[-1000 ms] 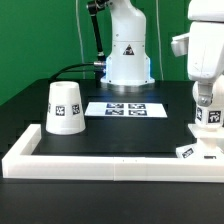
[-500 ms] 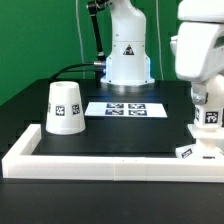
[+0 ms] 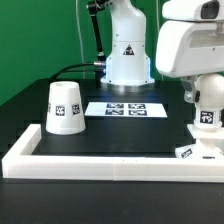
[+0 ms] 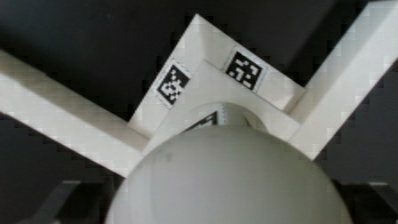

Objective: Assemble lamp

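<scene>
Hand: the hand (image 3: 204, 108) hung off the arm on the exterior view's right, clenched round the bulb (image 3: 206, 117); in the wrist view the bulb's round white body filled the space between the dark fingers (image 4: 61, 201), so I took it as a firm hold
Bulb: lifted clear of the tabletop (image 3: 110, 135), tag facing out, directly over the near corner on the exterior view's right
Base: the flat angular base (image 3: 188, 152) lay on the tabletop, tucked into the corner of the white rail (image 3: 100, 162); from the wrist its two tags showed just past the bulb's rounded end, with the rail's two arms running off either side
Gap: bulb and base were touching, the bulb resting on it; whether the bulb sat square over the socket I could not tell, since the bulb hid that part of the base
Shade: the tapered shade (image 3: 64, 107) stood with its wide end down, well apart on the exterior view's left, untouched
Marker board: the marker board (image 3: 127, 108) lay flat at the back of the tabletop, between the shade and the arm
Progress: early to middle, by my reckoning; the bulb was picked up and carried to the base, and was already set in it and being turned
Left to do: finish screwing the bulb into the base, let go, then fetch the shade and set it over the bulb to finish the lamp
</scene>
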Motion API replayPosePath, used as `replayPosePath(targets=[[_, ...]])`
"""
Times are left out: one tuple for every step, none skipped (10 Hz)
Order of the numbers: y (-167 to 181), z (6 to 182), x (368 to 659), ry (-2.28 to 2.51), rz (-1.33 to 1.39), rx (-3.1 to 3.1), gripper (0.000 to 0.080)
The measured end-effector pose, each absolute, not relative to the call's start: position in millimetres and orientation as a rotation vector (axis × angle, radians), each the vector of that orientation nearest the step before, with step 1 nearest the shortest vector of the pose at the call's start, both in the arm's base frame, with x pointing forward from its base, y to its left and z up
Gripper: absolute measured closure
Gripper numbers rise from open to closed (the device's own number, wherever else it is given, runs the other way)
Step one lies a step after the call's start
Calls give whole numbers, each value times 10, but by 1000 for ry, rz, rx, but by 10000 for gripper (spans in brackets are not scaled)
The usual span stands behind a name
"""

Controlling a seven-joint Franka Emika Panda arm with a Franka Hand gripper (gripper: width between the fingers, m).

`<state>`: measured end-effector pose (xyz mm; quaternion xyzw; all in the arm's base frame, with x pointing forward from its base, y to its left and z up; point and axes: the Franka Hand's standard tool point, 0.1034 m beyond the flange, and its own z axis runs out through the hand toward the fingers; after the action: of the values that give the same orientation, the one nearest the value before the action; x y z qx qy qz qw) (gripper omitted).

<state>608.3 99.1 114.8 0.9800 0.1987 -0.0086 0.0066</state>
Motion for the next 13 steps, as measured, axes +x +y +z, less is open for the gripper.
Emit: replayPosePath(targets=[[1005,1148,6075,444,-32,3099,220],[1007,1146,6071,281,-35,3120,220],[1008,1143,6072,196,-34,3127,220],[1013,1142,6080,80,-23,3132,220],[1014,1142,6080,-30,-23,3132,220],[1018,1141,6079,-122,-23,3131,220],[1023,1140,6078,-242,-23,3123,220],[1026,1139,6077,-324,-23,3116,220],[1030,1138,6076,-411,-23,3106,220],[1031,1136,6075,-526,-22,3092,220],[1021,1136,6075,-680,0,3084,220],[1035,1132,6045,-872,17,3044,220],[1056,1136,6024,-989,19,3009,220]])
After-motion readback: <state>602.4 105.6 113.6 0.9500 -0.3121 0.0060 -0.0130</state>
